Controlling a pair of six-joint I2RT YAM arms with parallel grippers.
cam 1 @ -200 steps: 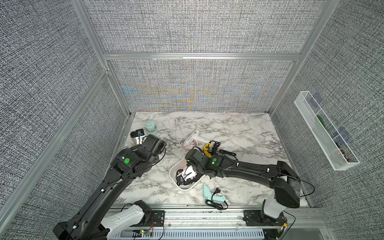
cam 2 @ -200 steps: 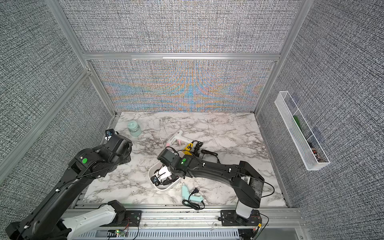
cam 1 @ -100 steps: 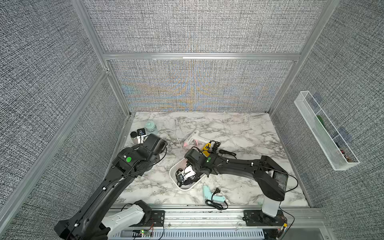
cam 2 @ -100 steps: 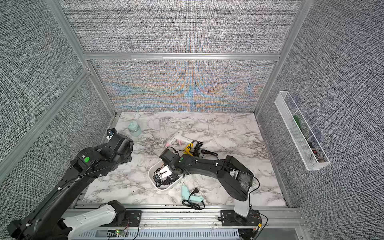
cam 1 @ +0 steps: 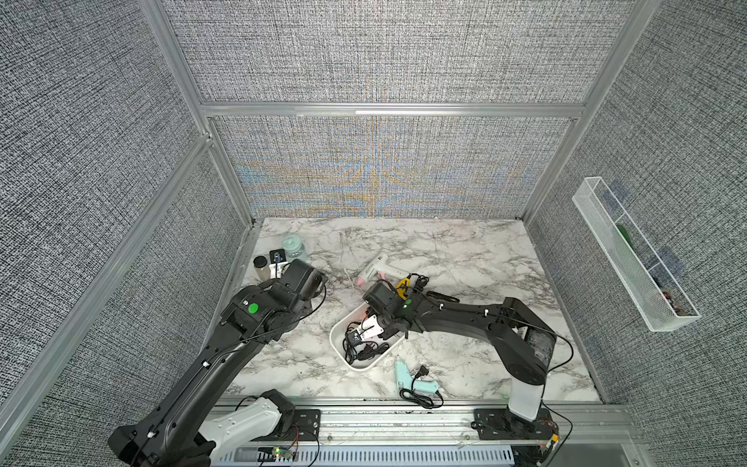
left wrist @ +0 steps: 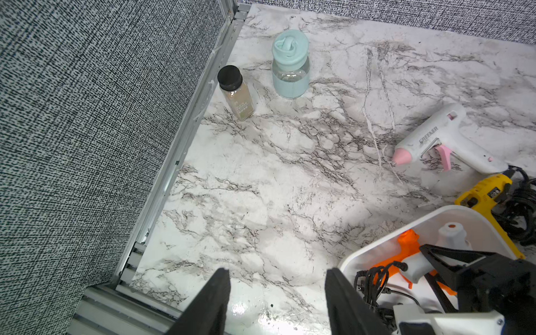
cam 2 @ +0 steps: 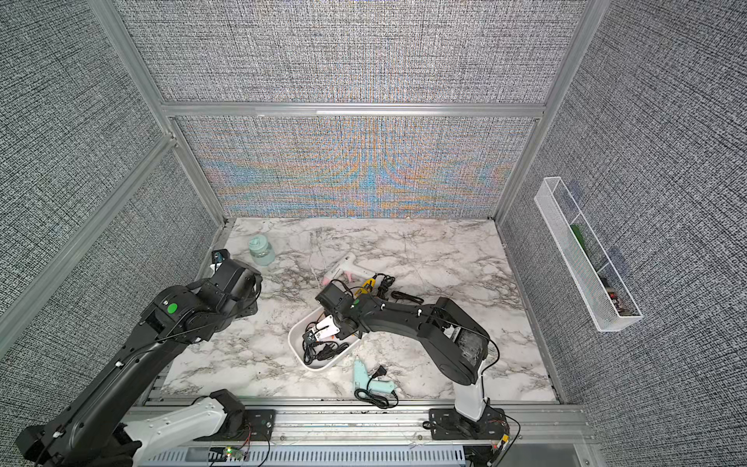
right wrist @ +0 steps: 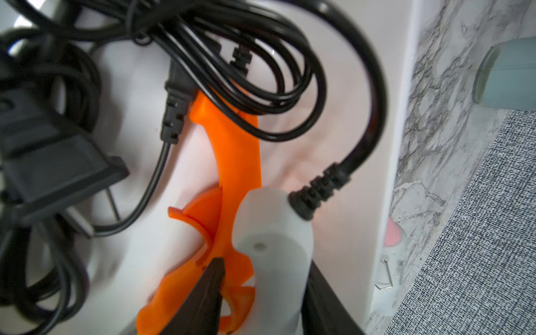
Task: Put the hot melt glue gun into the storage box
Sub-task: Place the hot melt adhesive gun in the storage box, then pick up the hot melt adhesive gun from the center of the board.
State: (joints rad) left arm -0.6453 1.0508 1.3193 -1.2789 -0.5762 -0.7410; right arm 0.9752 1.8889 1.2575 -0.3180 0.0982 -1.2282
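Note:
The storage box point(cam 1: 361, 367) point(cam 2: 313, 366), a white plastic tub, stands near the table's front middle. Inside it lie a white and an orange hot melt glue gun point(right wrist: 229, 162) point(left wrist: 407, 246) among coiled black cord. My right gripper point(right wrist: 264, 264) point(cam 1: 355, 335) reaches into the box and stands open, its fingers on either side of the white gun's handle, with a gap on the orange gun's side. In both top views the gripper covers most of the white gun. Left of the box, my left gripper point(left wrist: 277, 272) hovers open over bare marble, holding nothing.
Three more glue guns lie outside the box: white and pink point(cam 1: 378, 269), yellow with black cord point(cam 1: 404, 283) and teal point(cam 1: 412, 378). A teal-capped bottle point(cam 1: 293, 248) and a spice jar point(cam 1: 260, 265) stand at the back left. A wire-mesh tray point(cam 1: 634, 258) hangs on the right wall.
The right gripper's jaws have widened around the white gun lying in the box, and the right arm's elbow has folded in toward the box. The left arm has barely moved.

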